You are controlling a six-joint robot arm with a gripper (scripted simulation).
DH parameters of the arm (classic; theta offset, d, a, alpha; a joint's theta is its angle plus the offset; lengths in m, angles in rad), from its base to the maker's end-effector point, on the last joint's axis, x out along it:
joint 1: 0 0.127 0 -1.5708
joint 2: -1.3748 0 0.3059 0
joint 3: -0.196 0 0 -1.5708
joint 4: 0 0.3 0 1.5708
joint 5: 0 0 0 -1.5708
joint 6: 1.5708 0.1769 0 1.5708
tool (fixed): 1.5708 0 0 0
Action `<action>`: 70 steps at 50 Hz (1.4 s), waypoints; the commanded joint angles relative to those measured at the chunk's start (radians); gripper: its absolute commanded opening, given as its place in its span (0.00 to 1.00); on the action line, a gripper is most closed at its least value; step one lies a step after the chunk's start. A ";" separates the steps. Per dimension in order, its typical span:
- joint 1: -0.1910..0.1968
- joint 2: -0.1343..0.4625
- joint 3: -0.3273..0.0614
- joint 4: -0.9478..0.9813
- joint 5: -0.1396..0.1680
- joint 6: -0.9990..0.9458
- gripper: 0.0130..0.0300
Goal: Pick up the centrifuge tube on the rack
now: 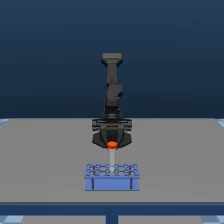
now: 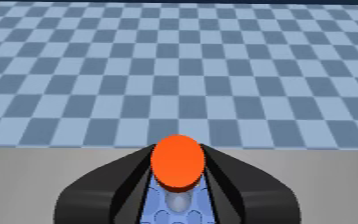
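Between the claw's (image 1: 112,143) fingers (image 2: 113,187) we see the centrifuge tube (image 1: 112,156) pinched at its cap, apparently; the rack (image 1: 112,183) sits just below.

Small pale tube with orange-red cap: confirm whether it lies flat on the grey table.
No. The small pale tube stands upright above the light-blue rack.

One rack (image 1: 112,178) sits on the single grey worktop (image 1: 40,160), showing two dark posts on its open front side. One centrifuge tube (image 1: 112,156) stands above the rack's holes, carrying one orange-red cap. One robot arm (image 1: 113,90) rises behind the rack, ending in one end effector (image 1: 112,139) at that cap.
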 commanded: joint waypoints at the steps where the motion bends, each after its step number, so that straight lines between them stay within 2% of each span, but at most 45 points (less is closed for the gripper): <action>1: 0.000 -0.002 -0.002 -0.022 0.004 0.030 0.00; 20: 0.000 -0.006 -0.006 -0.017 0.013 0.025 0.00; 50: 0.000 -0.016 -0.017 0.106 0.033 -0.098 0.00; 70: 0.000 -0.027 -0.031 0.094 0.059 -0.085 0.00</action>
